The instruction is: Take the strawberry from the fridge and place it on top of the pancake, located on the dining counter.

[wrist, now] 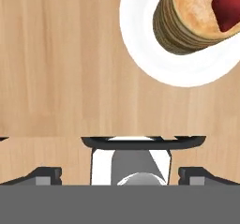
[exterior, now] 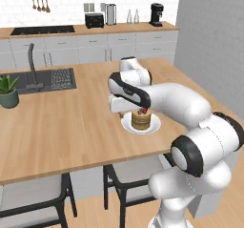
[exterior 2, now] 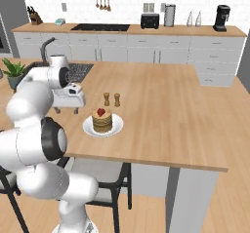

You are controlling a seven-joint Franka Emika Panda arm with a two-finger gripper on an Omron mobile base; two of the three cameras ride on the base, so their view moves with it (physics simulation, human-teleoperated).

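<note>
We see the small red strawberry (exterior 2: 101, 112) resting atop the golden-brown pancake stack (exterior 2: 102, 122) on its white plate (exterior 2: 88, 127), on the light-wood dining counter (exterior 2: 161, 110). Gripper (exterior 2: 67, 109) wide open, empty, just beside. Risk: a careless sweep clips the plate, toppling the fruit.

Bare dining counter (exterior 2: 166, 105) all round; two shakers (exterior 2: 112, 99) (just behind) crowd the pancake (exterior 2: 102, 121).

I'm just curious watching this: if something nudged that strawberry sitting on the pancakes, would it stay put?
Probably not for long. The strawberry is small and rounded, so it likely rolls easily. It sits near the middle of the pancake stack, but a nudge could tip it onto the white plate.
</note>
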